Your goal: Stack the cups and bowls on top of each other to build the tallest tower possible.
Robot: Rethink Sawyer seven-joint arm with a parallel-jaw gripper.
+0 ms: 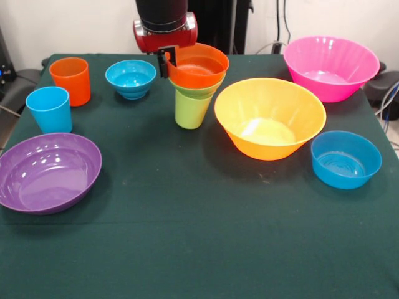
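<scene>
You are seating the orange bowl (198, 67) on the tower (192, 99); gripper (166, 64) pinching its rim; release gently next.

Only the arm's last segment (163, 22) shows, cut off by the top edge. Upper part: a black cylinder, matte, smooth, with no visible markings. Below it sits a glossy red collar (165, 36), rounded and wider than the black section, with bright highlights on its curved sides and a darker band along the lower edge. The gripper (165, 62) is black, small and narrow next to the wrist; a thin black finger (163, 63) hangs from a flat black mount under the red collar. A second finger can't be made out. No cables, screws or labels are readable on the arm itself.
</scene>
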